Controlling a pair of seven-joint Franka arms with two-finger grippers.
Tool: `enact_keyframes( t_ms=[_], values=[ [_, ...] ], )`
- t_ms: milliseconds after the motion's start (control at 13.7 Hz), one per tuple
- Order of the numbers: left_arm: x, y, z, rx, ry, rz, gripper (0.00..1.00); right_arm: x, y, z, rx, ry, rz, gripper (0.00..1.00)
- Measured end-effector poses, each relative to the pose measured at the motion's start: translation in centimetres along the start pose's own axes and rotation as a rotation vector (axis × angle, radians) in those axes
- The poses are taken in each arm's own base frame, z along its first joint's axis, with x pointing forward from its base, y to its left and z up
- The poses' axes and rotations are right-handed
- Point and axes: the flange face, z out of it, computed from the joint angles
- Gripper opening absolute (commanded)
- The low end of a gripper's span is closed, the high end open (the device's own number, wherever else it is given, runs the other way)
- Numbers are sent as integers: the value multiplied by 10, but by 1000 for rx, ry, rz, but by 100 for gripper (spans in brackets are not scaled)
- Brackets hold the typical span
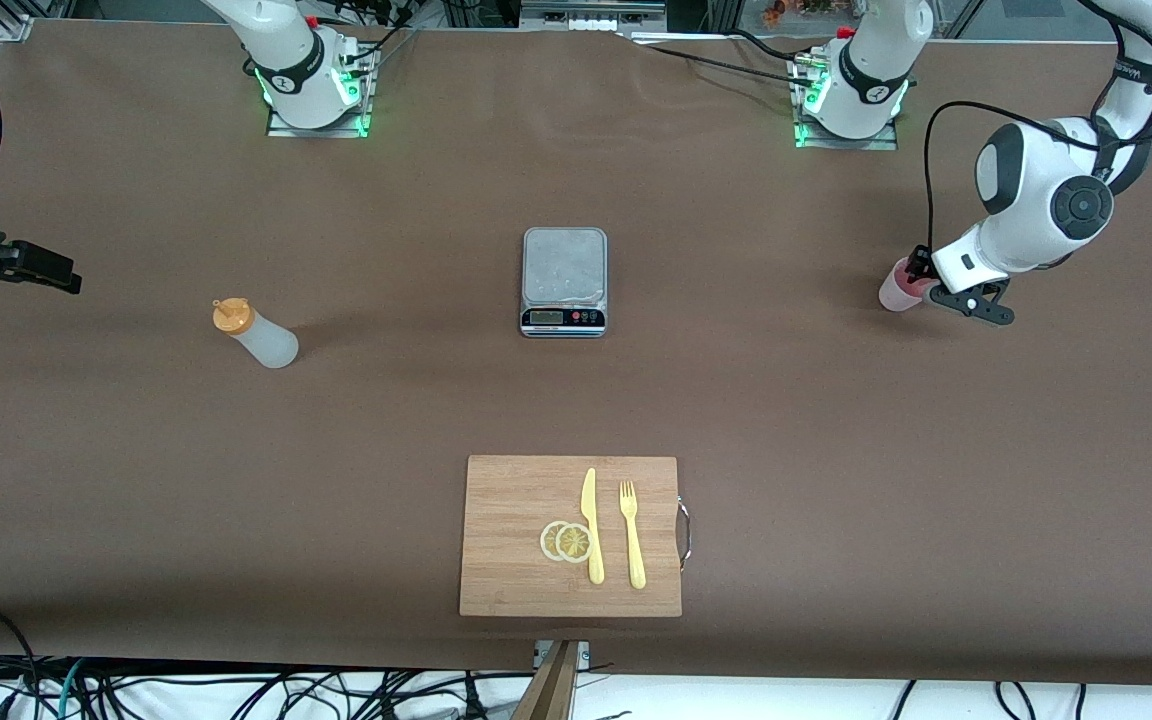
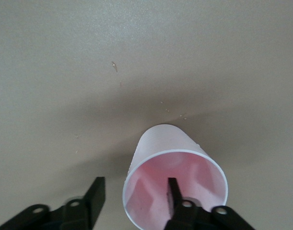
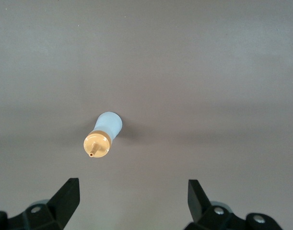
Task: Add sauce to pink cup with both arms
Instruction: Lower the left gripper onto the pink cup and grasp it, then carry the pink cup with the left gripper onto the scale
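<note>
While the left gripper (image 1: pixel 926 285) sits at the pink cup (image 1: pixel 896 288), its claw is not clenched: in the left wrist view one finger (image 2: pixel 172 196) is inside the cup (image 2: pixel 160 143) and the other (image 2: pixel 96 191) stands outside, with a gap to the wall. Taking the kitchen scale (image 1: pixel 563 280) as the dial's centre in the front view, the cup stands upright on the table at three o'clock, toward the left arm's end. The sauce bottle (image 1: pixel 256 335) stands at nine o'clock, well apart from the scale, orange cap (image 3: pixel 97 144) on. Farther out at nine o'clock the right gripper (image 1: pixel 61 275) hangs over the right arm's end of the table, claw released, wide, holding nothing. At six o'clock lies a cutting board (image 1: pixel 506 540) bearing a yellow knife (image 1: pixel 591 525), a fork (image 1: pixel 631 535) and lemon slices (image 1: pixel 566 541)
</note>
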Motion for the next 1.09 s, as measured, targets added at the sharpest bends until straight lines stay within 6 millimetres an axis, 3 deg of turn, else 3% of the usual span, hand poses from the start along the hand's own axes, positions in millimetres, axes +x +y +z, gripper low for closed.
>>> enact_keyframes(
  t_ms=[437,583,728,874,1093],
  values=[
    [2,-1,-3,4,6,21,0,0,0,0,0,0,0,100],
    [7,-5,-15,11,17,20,0,0,0,0,0,0,0,100],
    [17,-9,-46,11,-1,22,0,0,0,0,0,0,0,100],
    [34,-3,-93,0,-17,33,0,0,0,0,0,0,1,100],
    [67,35,-157,-57,-12,19,0,0,1,0,0,0,2,100]
  ],
)
